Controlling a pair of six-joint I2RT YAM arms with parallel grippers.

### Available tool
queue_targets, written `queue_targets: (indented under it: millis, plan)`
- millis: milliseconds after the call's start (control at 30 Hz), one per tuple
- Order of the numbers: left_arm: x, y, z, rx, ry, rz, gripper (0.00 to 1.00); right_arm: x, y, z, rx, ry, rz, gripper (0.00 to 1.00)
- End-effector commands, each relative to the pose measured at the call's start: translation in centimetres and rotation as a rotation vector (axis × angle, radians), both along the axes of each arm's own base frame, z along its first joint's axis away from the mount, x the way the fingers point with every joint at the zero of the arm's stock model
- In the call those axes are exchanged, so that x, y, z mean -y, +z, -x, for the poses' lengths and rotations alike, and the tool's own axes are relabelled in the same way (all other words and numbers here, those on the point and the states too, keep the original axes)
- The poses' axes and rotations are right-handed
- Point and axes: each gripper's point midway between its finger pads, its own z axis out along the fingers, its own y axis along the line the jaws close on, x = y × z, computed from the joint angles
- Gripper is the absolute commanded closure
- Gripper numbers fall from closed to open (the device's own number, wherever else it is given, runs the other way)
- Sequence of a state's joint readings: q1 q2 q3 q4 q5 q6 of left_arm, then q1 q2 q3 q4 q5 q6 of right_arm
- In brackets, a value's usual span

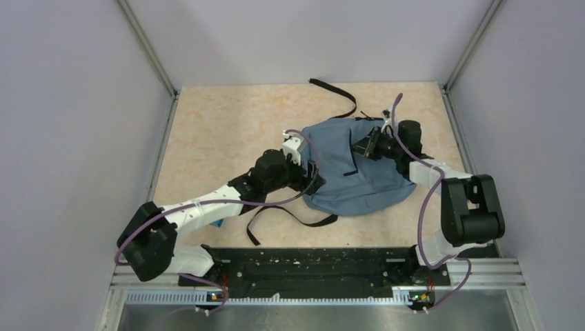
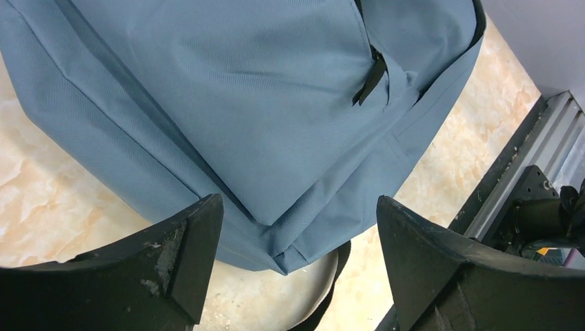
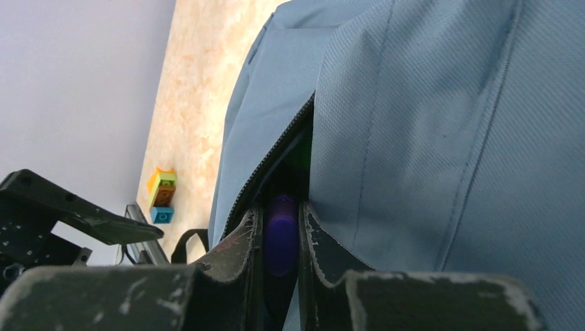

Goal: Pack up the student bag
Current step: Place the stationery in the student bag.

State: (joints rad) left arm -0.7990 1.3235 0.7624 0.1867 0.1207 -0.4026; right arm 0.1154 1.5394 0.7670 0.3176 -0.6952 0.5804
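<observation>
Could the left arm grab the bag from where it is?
Probably yes: the left gripper is open, and a corner of the bag sits just ahead of its fingers with nothing between.

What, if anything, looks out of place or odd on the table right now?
A small stack of coloured blocks sits on the table outside the student bag, near the left arm; it seems not packed yet. The bag's black straps sprawl loose across the table.

Purple object (image 3: 281,234) mostly hidden in student bag (image 3: 448,138) opening; identity unclear.
</observation>
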Motion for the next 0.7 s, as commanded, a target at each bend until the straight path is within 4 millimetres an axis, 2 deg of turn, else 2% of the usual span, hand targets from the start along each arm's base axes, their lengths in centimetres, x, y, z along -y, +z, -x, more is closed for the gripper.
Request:
queue_targets:
  millis: [0, 133, 233, 433, 667]
  plan:
    - [1.2, 1.4, -0.5, 0.036, -0.031, 0.062, 0.14, -2.2, -1.1, 0.2, -0.001, 0.084, 0.009, 1.0]
    - [2.0, 1.4, -0.1, 0.029, -0.082, 0.064, 0.14, -4.1, -2.2, 0.4, -0.018, 0.129, 0.028, 1.0]
    - [2.5, 1.4, 0.3, 0.026, -0.125, 0.071, 0.14, -4.8, -2.4, 0.5, -0.018, 0.142, 0.034, 0.99]
    - [3.6, 1.0, 0.9, -0.009, -0.178, 0.091, 0.15, -3.9, -1.5, 0.6, 0.011, 0.105, 0.078, 0.69]
    - [3.8, 1.0, 0.8, -0.016, -0.178, 0.097, 0.15, -1.4, 0.9, 0.9, 0.071, -0.007, 0.192, 0.49]
